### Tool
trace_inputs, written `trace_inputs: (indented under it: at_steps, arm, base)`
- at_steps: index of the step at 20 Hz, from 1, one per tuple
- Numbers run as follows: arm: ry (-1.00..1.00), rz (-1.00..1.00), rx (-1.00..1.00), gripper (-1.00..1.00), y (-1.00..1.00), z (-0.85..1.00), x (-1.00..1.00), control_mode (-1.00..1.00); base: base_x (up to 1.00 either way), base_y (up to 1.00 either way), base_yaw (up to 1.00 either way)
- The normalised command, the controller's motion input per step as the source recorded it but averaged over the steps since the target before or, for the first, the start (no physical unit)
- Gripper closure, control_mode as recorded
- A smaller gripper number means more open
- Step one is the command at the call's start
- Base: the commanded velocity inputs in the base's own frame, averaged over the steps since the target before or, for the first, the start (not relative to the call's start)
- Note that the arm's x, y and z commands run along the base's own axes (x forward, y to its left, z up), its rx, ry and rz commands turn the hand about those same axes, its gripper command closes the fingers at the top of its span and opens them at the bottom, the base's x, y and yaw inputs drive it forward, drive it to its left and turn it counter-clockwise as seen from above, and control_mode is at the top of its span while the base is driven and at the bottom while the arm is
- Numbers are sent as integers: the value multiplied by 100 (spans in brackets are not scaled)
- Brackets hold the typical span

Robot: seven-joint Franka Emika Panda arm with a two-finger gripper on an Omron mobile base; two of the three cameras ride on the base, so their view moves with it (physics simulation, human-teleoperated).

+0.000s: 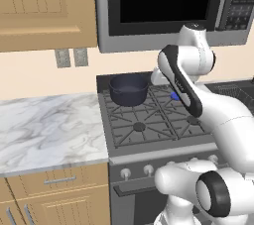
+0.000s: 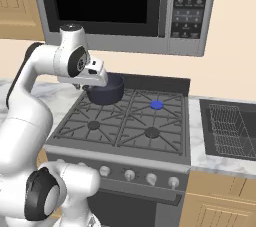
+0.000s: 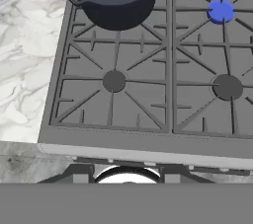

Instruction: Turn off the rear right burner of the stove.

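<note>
Kitchen stove [image 2: 125, 126]: your gripper [image 2: 95, 78] hovers high over its front edge, left of the middle, finger spacing unclear; the rear right burner [image 2: 157, 104] burns blue well apart.

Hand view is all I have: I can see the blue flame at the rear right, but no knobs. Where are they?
Observer: The knobs sit in a row on the front panel of the stove, below the grates. Four show in the right base view.
Operator: Is anything covering them?
Observer: In the left base view the robot's arm stands in front of part of the row. In the right base view the four show clear.
Operator: What lies right of the stove?
Observer: A counter with a dark sink that holds a wire rack, on the same side as the rear right burner.
</note>
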Motion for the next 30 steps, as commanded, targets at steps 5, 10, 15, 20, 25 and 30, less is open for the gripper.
trace_inputs:
  at_steps: [5,10,15,20,25,30]
  arm:
    - [-2,0,0,-100,-2,-1,-21,-100]
    - [-3,0,1,-100,-32,-3,-48,-100]
    - [-1,0,4,-100,-53,-7,-56,-100]
    - [-1,0,1,-100,-67,-35,-35,-100]
    - [-5,9,0,-100,-42,-37,-16,-100]
    - [-3,16,0,-100,-43,-20,-22,-100]
  base:
    - [0,0,0]
    - [0,0,0]
    - [0,0,0]
    - [0,0,0]
    - [0,0,0]
    - [0,0,0]
